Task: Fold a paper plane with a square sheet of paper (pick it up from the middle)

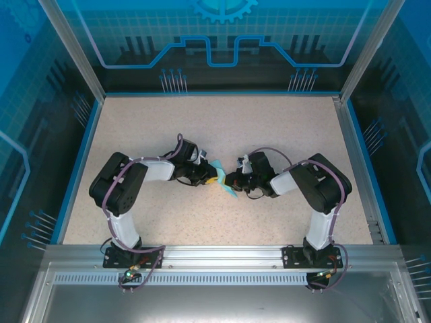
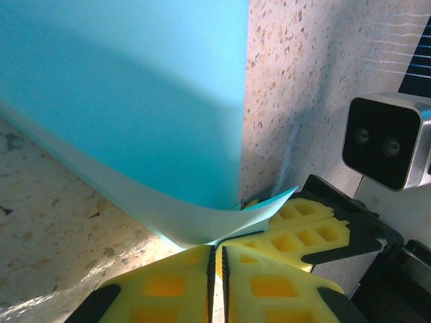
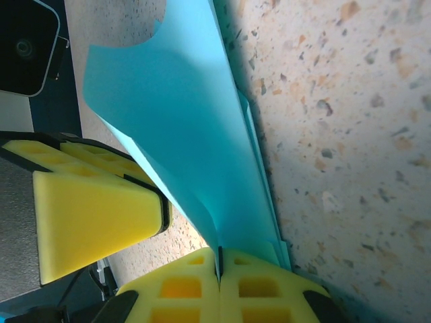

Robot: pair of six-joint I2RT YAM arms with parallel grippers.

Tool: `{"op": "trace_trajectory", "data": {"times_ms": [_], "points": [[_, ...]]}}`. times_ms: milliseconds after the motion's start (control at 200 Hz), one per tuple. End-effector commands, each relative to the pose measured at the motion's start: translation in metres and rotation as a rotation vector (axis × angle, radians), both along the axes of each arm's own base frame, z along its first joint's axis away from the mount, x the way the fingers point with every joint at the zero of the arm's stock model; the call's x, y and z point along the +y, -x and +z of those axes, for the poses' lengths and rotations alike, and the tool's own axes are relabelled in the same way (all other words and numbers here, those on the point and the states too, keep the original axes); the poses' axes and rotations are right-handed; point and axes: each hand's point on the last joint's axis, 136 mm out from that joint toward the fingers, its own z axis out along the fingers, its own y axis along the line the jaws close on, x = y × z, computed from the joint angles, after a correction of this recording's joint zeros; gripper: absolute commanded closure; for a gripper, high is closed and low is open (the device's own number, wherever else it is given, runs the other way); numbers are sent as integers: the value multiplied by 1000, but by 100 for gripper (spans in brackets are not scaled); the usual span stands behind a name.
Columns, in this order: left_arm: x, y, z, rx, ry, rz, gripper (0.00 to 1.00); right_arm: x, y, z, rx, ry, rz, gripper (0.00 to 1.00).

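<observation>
The square sheet of paper (image 1: 219, 167) is light cyan, partly folded and held off the table between both grippers at the middle of the workspace. In the left wrist view the paper (image 2: 135, 101) curves down into my left gripper (image 2: 216, 247), whose yellow fingers are closing on its lower fold. My right gripper's fingers (image 2: 303, 222) sit just beside, touching the same edge. In the right wrist view the paper (image 3: 182, 134) rises as layered flaps from my right gripper (image 3: 219, 254), shut on its bottom edge. The left gripper's fingers (image 3: 87, 215) stand to the left.
The speckled beige table (image 1: 236, 121) lies under the paper, bounded by a blue rim and aluminium posts (image 1: 73, 47). The two arms (image 1: 121, 188) bend inward, their wrists almost touching. The right wrist's camera (image 2: 387, 141) is close to my left fingers.
</observation>
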Motion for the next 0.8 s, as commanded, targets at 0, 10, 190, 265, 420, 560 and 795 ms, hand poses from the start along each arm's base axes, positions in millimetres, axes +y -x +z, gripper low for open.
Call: {"op": "trace_trajectory", "data": {"times_ms": [0,10,190,265,420,560,795], "points": [[-3,-4,-4,-13,-15,-23,87,-10,3,-19,79,42,-25,100],[-4,-4,-4,-14,-15,-24,87,-10,3,-19,80,43,-24,100],[-3,-4,-9,-3,-24,-24,89,-10,3,-21,90,44,-27,100],[-3,-4,-12,1,-28,-22,89,-10,4,-22,96,44,-26,100],[-2,-4,-16,9,-39,-21,90,-10,4,-24,101,50,-25,100],[-1,-4,-19,17,-56,-24,90,-11,6,-25,106,58,-19,99],[2,-3,-24,33,-82,-25,90,-8,6,-14,87,52,16,93]]}}
